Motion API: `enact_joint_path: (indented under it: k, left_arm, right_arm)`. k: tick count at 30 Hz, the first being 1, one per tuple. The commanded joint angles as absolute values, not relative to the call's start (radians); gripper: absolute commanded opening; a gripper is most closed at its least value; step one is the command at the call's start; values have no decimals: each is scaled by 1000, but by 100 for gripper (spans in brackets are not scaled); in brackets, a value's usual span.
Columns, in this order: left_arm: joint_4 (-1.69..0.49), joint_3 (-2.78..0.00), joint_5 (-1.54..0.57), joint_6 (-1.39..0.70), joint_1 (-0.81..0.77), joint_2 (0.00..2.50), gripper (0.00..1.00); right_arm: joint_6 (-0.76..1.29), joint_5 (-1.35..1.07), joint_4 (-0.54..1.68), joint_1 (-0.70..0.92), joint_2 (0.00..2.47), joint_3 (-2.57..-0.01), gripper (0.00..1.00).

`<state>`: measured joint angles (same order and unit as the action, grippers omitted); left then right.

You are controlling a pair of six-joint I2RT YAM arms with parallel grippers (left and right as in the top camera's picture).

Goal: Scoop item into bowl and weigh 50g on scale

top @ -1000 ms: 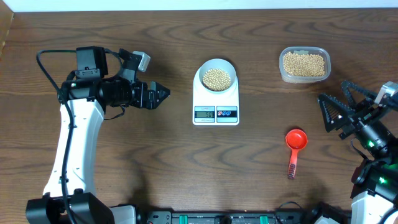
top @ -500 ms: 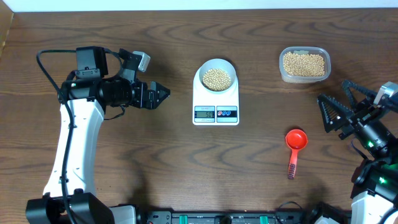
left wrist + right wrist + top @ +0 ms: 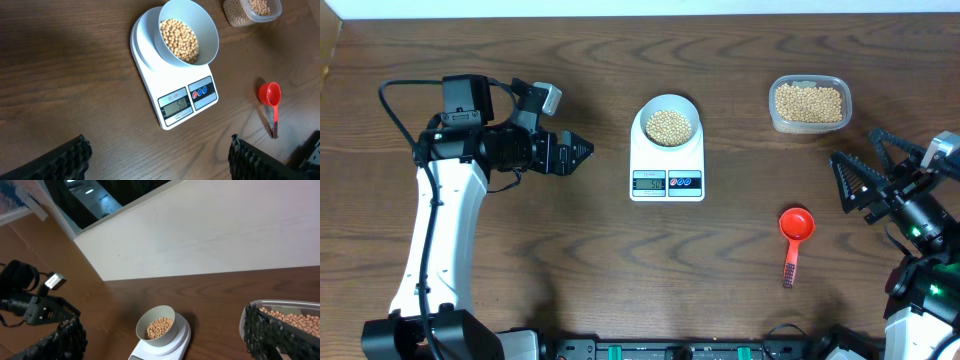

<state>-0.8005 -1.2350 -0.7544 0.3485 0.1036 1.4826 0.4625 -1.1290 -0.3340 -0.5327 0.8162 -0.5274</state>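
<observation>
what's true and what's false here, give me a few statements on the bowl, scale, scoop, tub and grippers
1. The bowl sits on the scale with beans in it. True.
2. The right gripper holds the red scoop. False: the scoop lies on the table, apart from the right gripper, which is open and empty.
3. The clear tub is empty. False: it holds beans too.
4. The left gripper is open and holds nothing. True.
</observation>
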Motion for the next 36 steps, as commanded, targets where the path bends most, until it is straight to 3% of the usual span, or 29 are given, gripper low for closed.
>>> enact_joint_path:
  k: [1,24,36]
  left_arm:
    - [-800,-1248,-767,366,108,1464,90]
    - [-800,-1248,-767,366,108,1464,90]
    - [-800,-1248,-767,366,108,1464,90]
  right_arm:
    - [448,-1129,-316,-527,818,-540,99]
    - [484,-1081,-270,-527,807,-540,99]
    - [495,-670,242,-469,532,-535,99]
